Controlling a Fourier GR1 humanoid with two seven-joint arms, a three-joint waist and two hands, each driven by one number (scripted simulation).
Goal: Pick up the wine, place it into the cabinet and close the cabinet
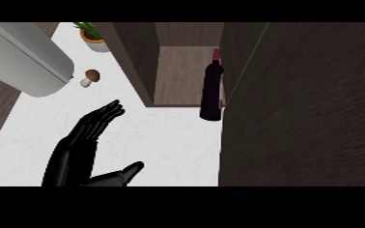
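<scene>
A dark wine bottle (212, 89) with a red cap stands upright at the front right of the open cabinet's shelf (178, 72), close against the cabinet's right wall. The dark cabinet door (292, 111) stands open and fills the right of the view. My left hand (89, 135) is at the lower left over the white counter, fingers straight and spread, thumb out, holding nothing, well apart from the bottle. My right hand does not show anywhere.
A large grey cylindrical appliance (32, 60) lies at the upper left. A brown mushroom (91, 77) sits beside it. A potted plant (92, 36) stands at the back. The cabinet's left wall (135, 58) rises beside the shelf.
</scene>
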